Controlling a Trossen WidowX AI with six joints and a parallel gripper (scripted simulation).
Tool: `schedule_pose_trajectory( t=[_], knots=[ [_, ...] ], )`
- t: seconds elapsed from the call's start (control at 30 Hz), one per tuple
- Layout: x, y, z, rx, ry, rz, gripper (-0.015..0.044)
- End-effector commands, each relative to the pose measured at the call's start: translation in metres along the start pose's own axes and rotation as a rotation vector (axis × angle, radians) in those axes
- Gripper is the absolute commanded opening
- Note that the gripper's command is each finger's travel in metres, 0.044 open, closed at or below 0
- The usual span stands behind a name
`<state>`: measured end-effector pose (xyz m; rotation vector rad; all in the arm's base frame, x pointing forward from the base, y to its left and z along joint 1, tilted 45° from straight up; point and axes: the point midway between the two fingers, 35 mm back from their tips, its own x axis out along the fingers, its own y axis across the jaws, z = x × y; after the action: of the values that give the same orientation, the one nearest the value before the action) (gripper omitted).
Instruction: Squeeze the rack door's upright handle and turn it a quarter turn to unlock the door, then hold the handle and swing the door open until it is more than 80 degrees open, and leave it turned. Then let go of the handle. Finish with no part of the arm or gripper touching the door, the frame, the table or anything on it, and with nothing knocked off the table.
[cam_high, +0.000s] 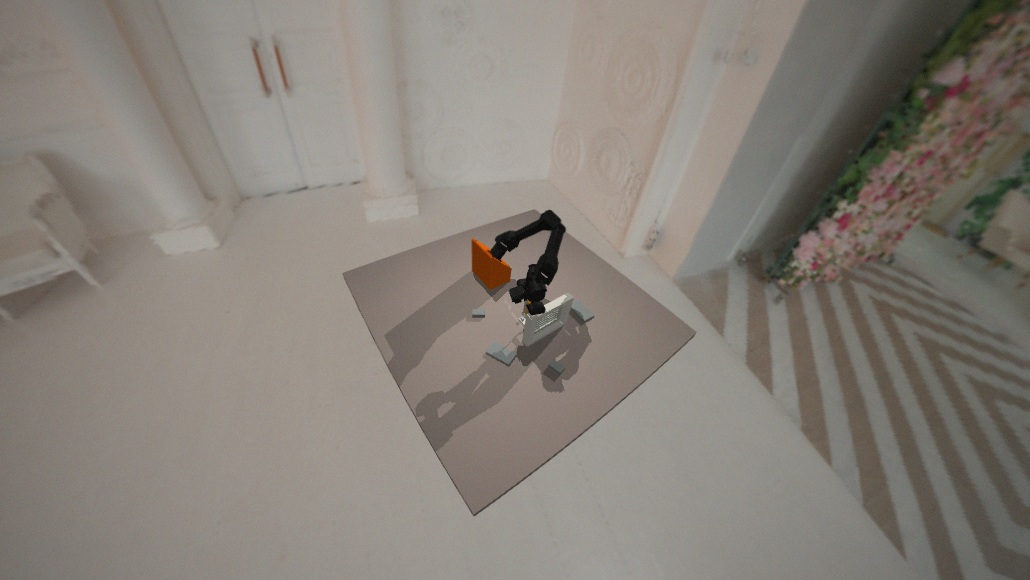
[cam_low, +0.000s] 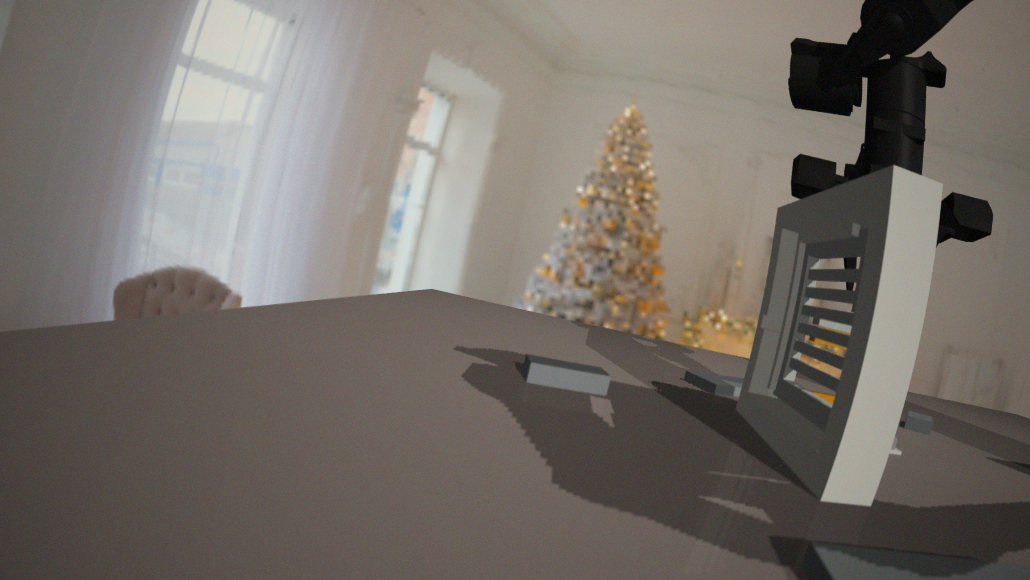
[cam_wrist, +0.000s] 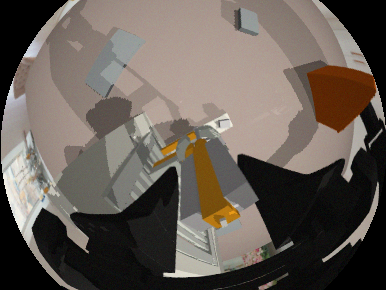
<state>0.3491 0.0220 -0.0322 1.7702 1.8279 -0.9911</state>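
Note:
The pale rack frame (cam_high: 531, 332) (cam_low: 875, 345) stands upright, and its slatted door (cam_low: 832, 314) appears closed within it. The grey upright handle (cam_wrist: 187, 190) with an orange stripe is seen from above in the wrist view. Orange bars (cam_wrist: 176, 146) show beyond its lower end, on the rack side. My gripper (cam_wrist: 206, 165) is partly open, with one finger on each side of the handle and a visible gap at least on the right. In the exterior view, the frame hides most of the fingers and the handle.
An orange block (cam_high: 490, 266) (cam_wrist: 340, 95) stands by the arm's base. Flat grey blocks lie around the rack: one (cam_high: 500, 353) (cam_wrist: 115, 57), a small one (cam_high: 477, 313) (cam_wrist: 248, 21), another (cam_high: 553, 368) (cam_low: 567, 376), and one (cam_high: 581, 311) behind the frame in the top view.

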Motion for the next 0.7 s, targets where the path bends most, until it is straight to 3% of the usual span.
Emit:
schedule_pose_trajectory(
  t=[0.0, 0.67],
  knots=[
    [0.0002, 0.0002, -0.0003, -0.005, 0.003, 0.001, 0.0298],
    [0.0002, 0.0003, -0.0004, -0.962, 0.002, 0.002, 0.0298]
  ],
)
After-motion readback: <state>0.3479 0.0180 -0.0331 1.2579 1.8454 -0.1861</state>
